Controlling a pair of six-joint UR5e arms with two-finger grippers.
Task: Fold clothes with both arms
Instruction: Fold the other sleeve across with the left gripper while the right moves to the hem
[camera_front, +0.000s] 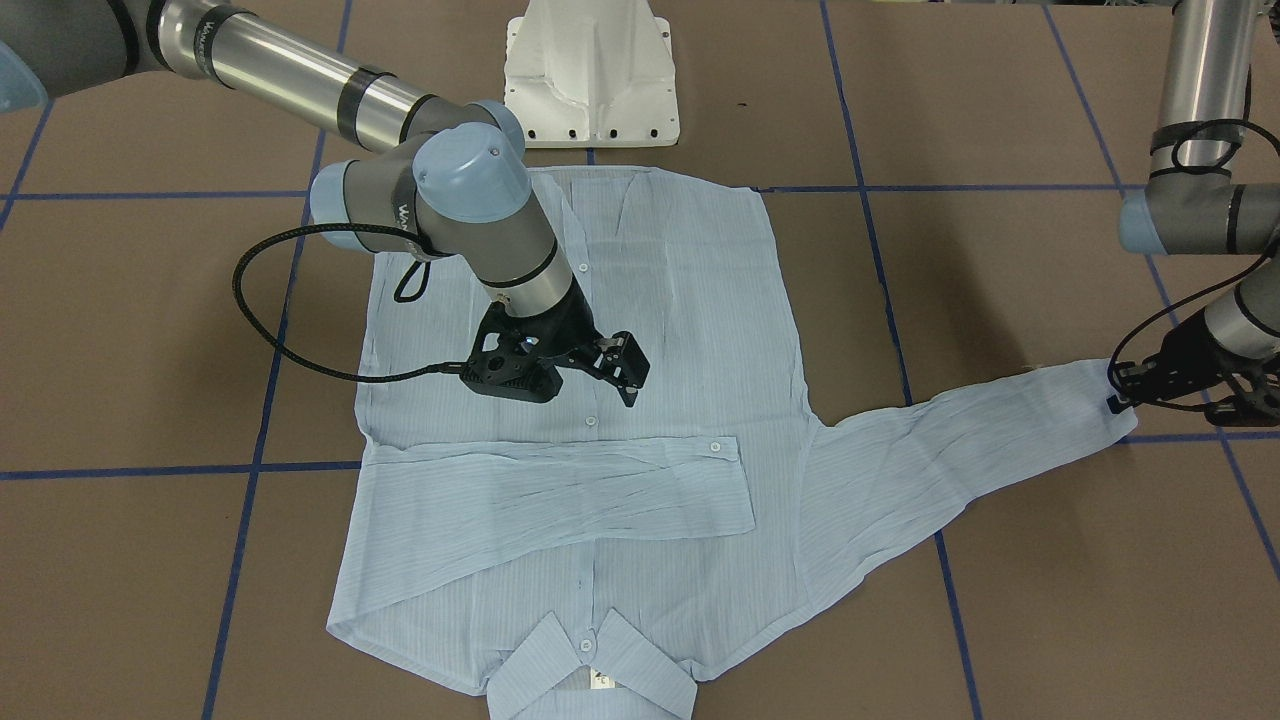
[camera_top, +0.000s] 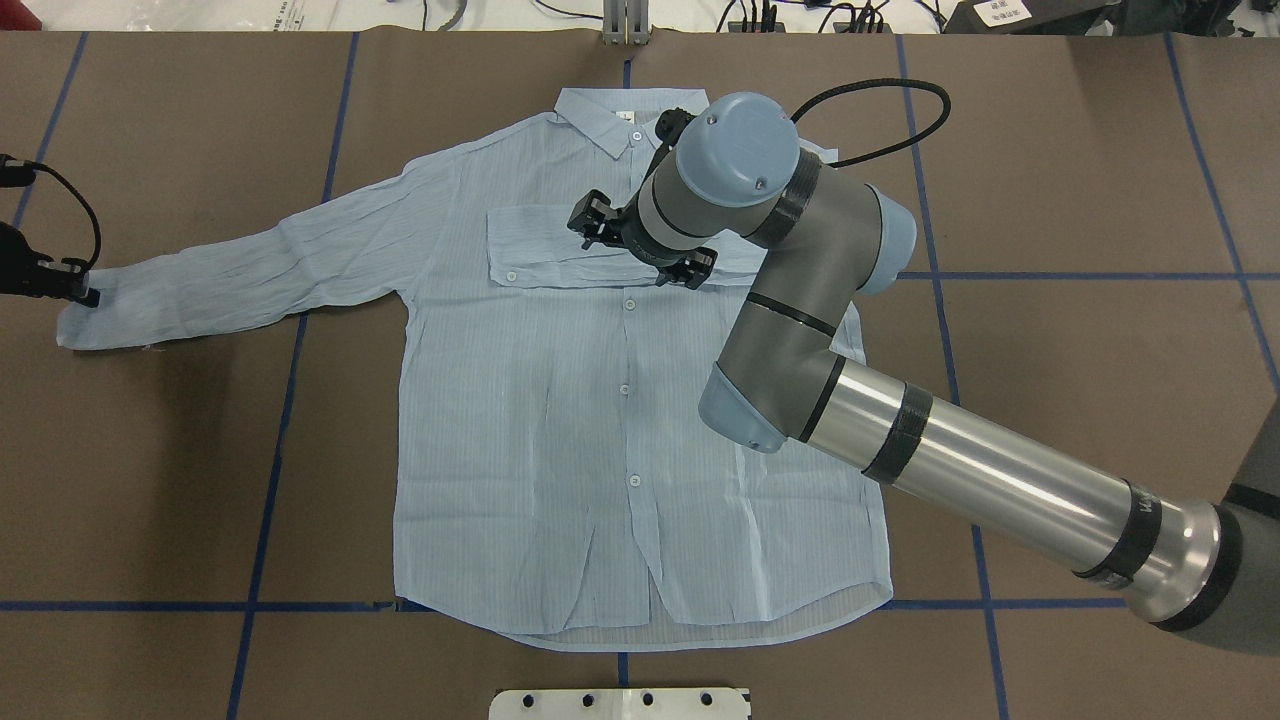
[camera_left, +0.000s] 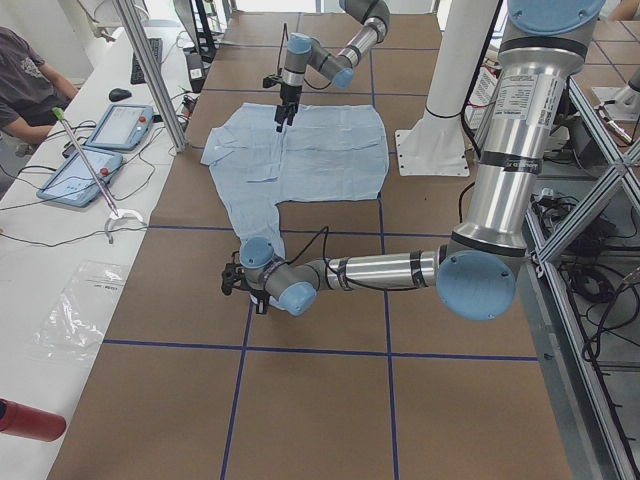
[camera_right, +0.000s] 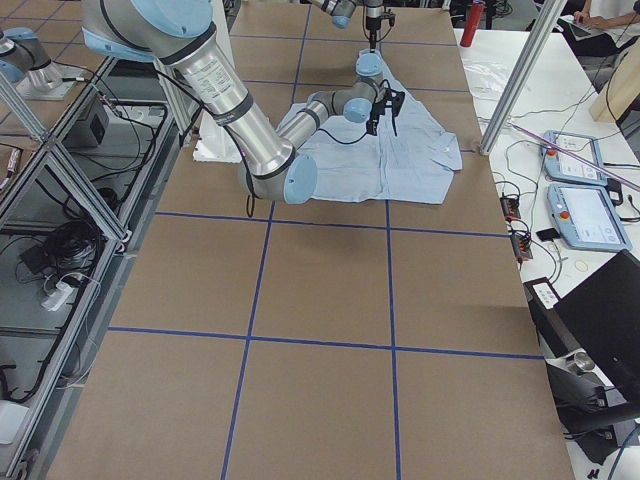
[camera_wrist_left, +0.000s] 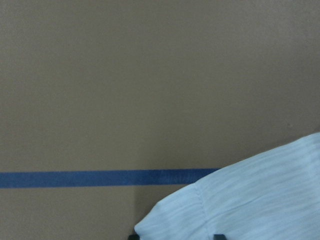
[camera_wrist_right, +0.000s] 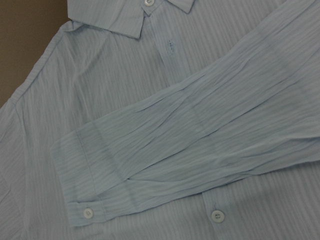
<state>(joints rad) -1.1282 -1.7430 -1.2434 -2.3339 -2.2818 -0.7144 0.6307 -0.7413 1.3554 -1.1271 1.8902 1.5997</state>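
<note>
You had right end effector (camera_top: 640, 243) spread wide over folded sleeve (camera_top: 555, 245) of shirt (camera_top: 560, 430); left end effector (camera_top: 82, 296) sat at left cuff (camera_top: 85, 325), grip unclear.

The shirt (camera_top: 540, 420) is thin, matt, crinkled cloth. The counter (camera_top: 1050, 180) looks like matt paper; the right arm (camera_top: 1000, 480) is shiny metal tube with smooth plastic caps.

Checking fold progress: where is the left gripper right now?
Overhead view, far left edge: the left gripper is at the cuff of the shirt's outstretched sleeve, far from the right gripper over the chest.
</note>
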